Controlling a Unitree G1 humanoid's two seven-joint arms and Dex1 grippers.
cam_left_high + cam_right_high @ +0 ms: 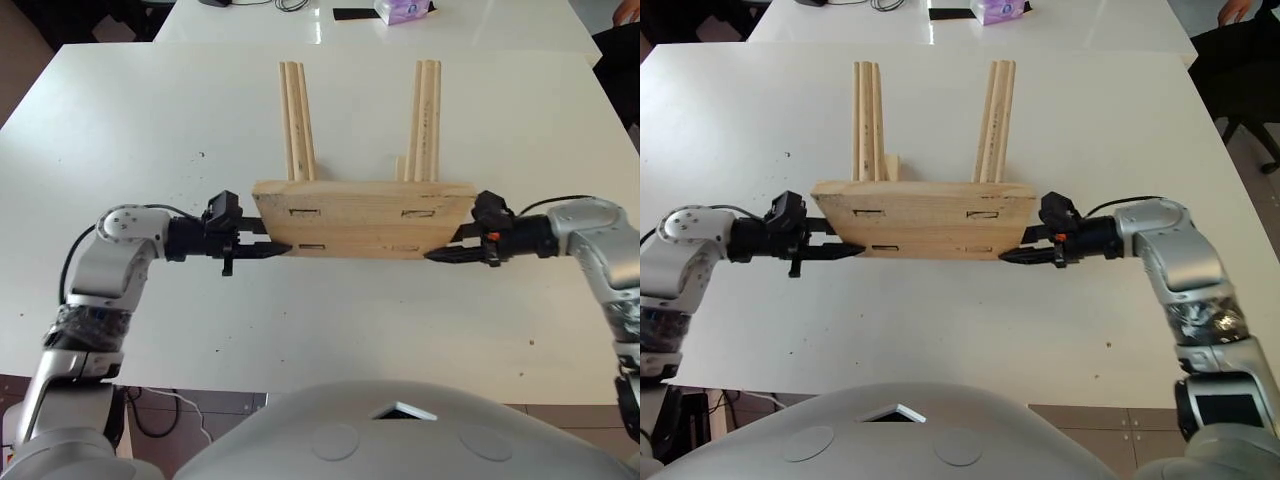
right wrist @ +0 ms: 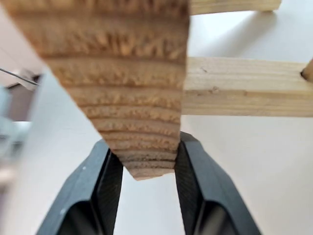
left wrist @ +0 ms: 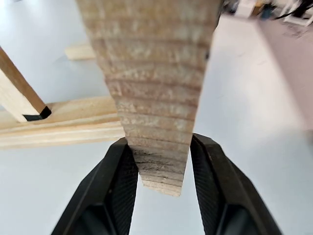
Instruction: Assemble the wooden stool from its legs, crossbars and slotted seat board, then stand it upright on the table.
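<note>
The stool looks assembled to me. The slotted seat board [image 1: 362,215] faces me on edge, with its two pairs of legs [image 1: 297,120] running away from me along the white counter [image 1: 150,120]. A crossbar [image 2: 244,93] joins the legs behind the board. So the stool is on its side near the middle of the counter. I cannot tell whether the board's lower edge rests on the surface or hangs just above it. My left pincer [image 1: 270,246] is clamped on the lower corner of the board's left end, and the wrist view shows the end grain wedged between its black fingers [image 3: 117,181]. My right pincer [image 1: 445,254] is clamped the same way on the lower corner of the right end. I judge the joining to be done. What is left is to tip the stool over so the legs point down, stand it upright on the counter, and let go.
</note>
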